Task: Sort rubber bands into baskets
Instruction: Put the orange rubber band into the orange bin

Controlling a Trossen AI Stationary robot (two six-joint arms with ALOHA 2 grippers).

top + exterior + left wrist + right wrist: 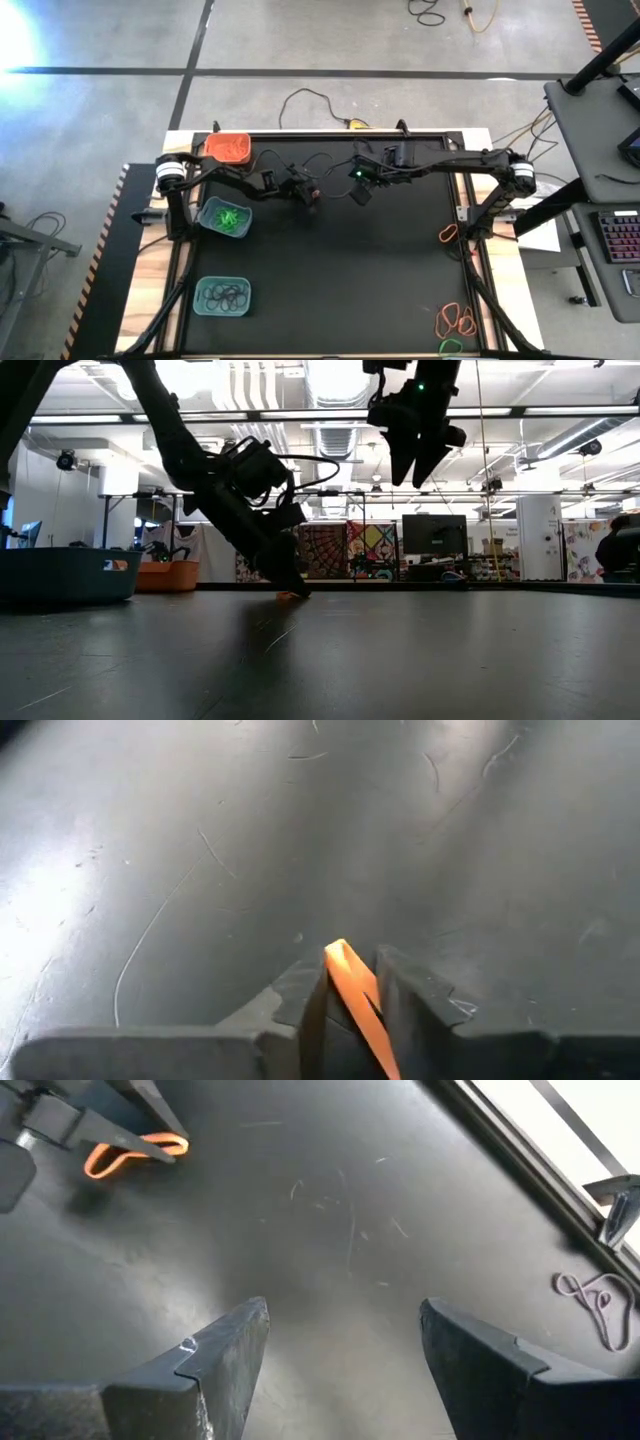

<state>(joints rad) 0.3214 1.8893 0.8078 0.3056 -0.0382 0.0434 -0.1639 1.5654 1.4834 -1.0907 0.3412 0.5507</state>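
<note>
No readable text, label, brand, number or sign appears anywhere in these views. A small pale and orange patch sits on the side of the dark bin (pixel 65 575) at the left of the low view, but nothing on it can be made out. The hangings (pixel 345 550) at the centre of that view, in the room beyond the table, carry coloured patterns and no legible words. The monitor (pixel 434 534) just right of them is dark.

Orange rubber band (pixel 352 995) partly hidden between fingers
</note>
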